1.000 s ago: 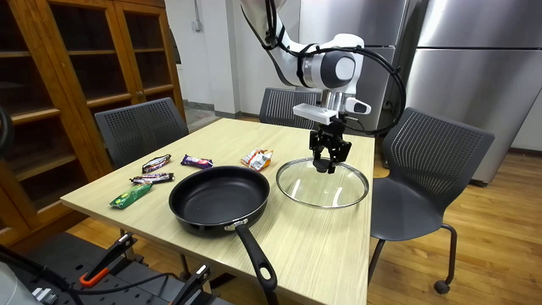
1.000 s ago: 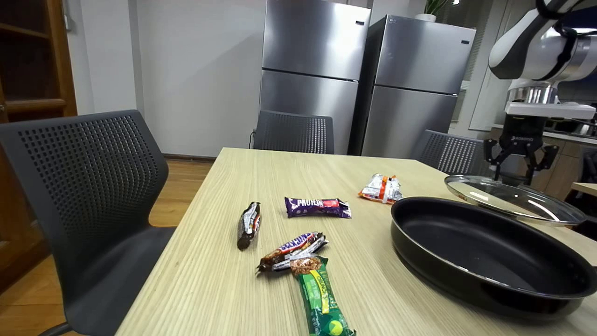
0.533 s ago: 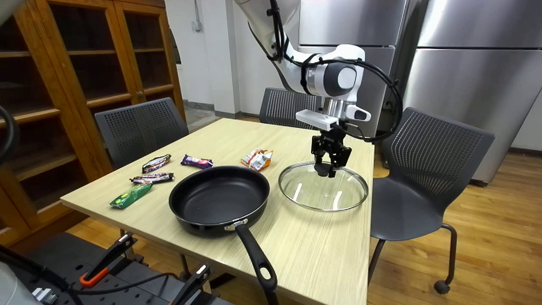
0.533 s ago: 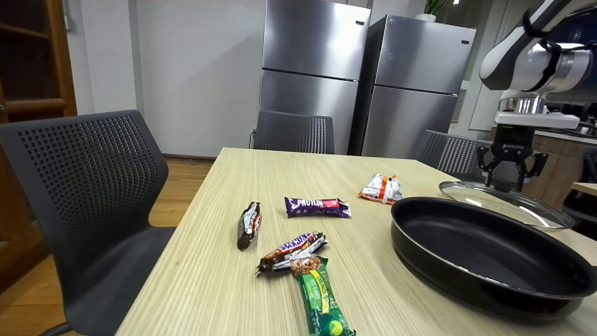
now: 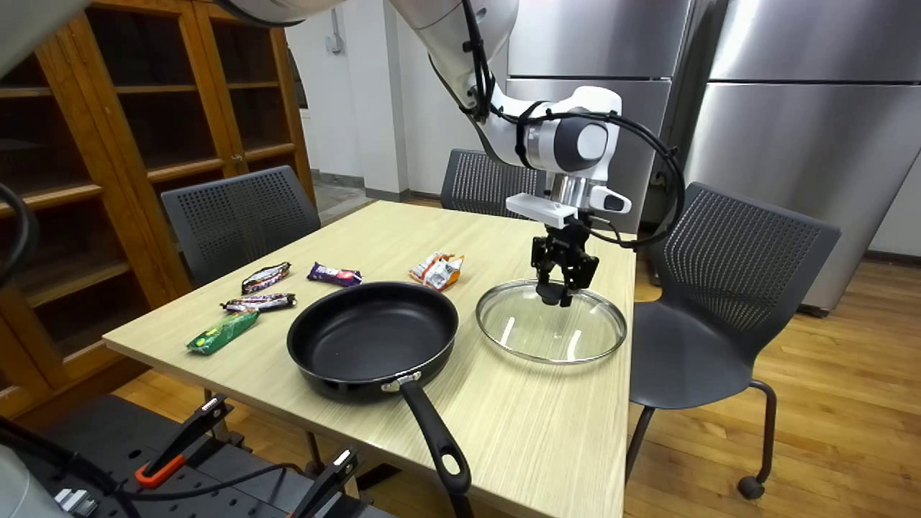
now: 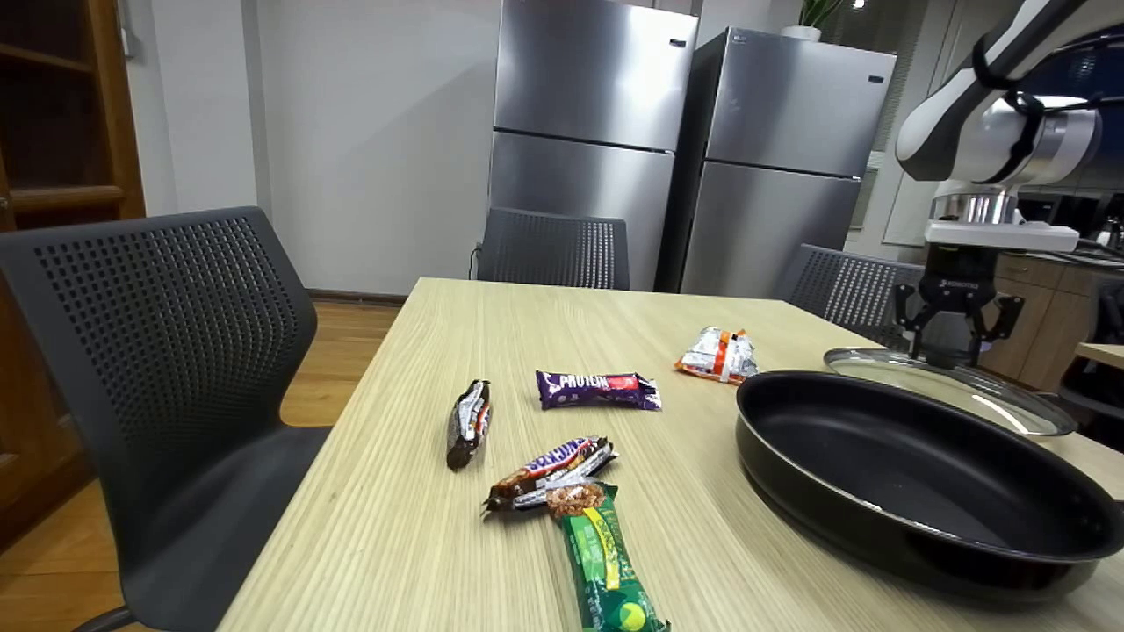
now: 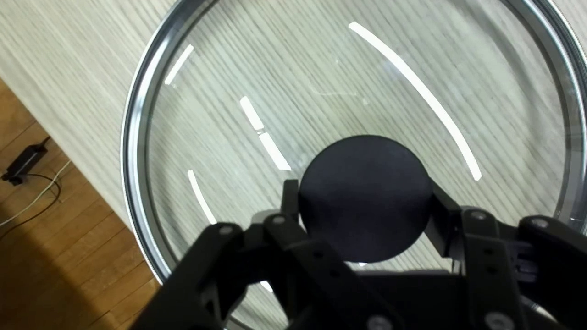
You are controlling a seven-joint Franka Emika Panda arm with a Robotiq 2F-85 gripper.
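Note:
A round glass lid [image 5: 529, 334] with a steel rim and a black knob [image 7: 362, 183] is under my gripper [image 5: 552, 292]. In the wrist view the fingers [image 7: 290, 197] press on opposite sides of the knob, so the gripper is shut on it. The lid lies nearly level, low over the tabletop or on it; I cannot tell whether the rim touches. Beside the lid stands a black frying pan [image 5: 370, 334], uncovered, its handle [image 5: 435, 432] reaching past the table edge. In an exterior view the pan partly hides the near side of the lid [image 6: 975, 391].
Snacks lie past the pan: an orange-and-white bag [image 5: 437, 270], a purple bar [image 6: 599, 390], two dark-wrapped bars [image 6: 553, 470] [image 6: 469, 424] and a green bar [image 6: 606, 553]. Chairs [image 5: 705, 309] surround the table [image 5: 491, 475]. The lid is close to one table edge.
My gripper and the lid have come down together toward the tabletop, shifting slightly sideways, and the lid has levelled out. The pan and the snacks have not moved.

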